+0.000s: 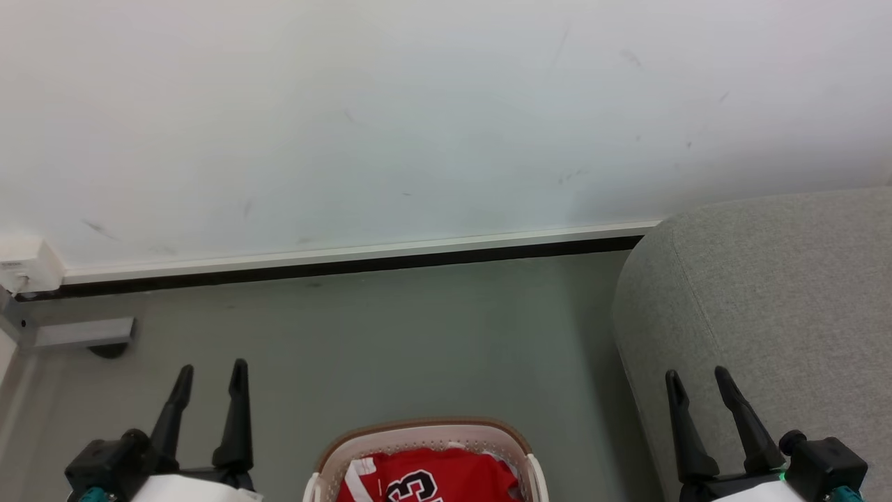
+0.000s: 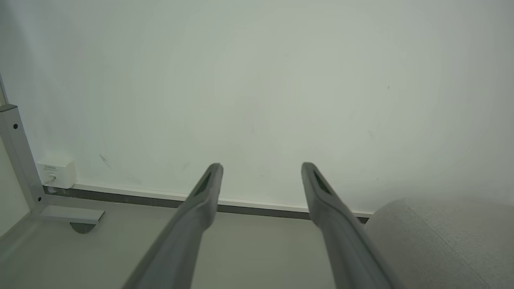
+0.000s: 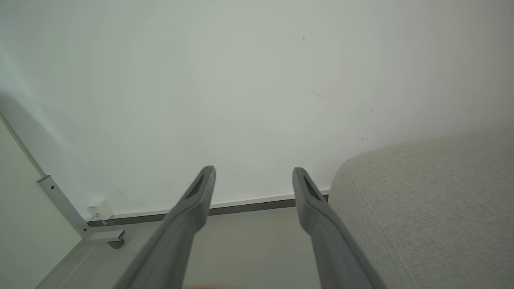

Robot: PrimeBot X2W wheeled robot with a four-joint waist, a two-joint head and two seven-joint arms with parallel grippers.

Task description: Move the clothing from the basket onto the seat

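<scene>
The red jersey [image 1: 446, 476] with black white-outlined numerals lies inside the cream basket [image 1: 418, 431], whose tan rim shows at the bottom centre of the head view. The light-grey sofa [image 1: 766, 300] fills the right side; its corner also shows as the sofa [image 2: 441, 237] and the sofa [image 3: 433, 208] in the wrist views. My left gripper [image 1: 211, 374] stands open left of the basket, above the floor. My right gripper [image 1: 697, 380] stands open in front of the sofa's edge. Both hold nothing. The same open grippers appear as left gripper [image 2: 261, 168] and right gripper [image 3: 253, 172].
A white wall with a dark skirting strip [image 1: 348, 261] runs behind the grey floor [image 1: 418, 335]. A white socket box [image 1: 24, 265] and a grey metal frame foot [image 1: 77, 333] sit at the far left. A sliver of the basket rim [image 3: 211, 286] shows at the bottom of the right wrist view.
</scene>
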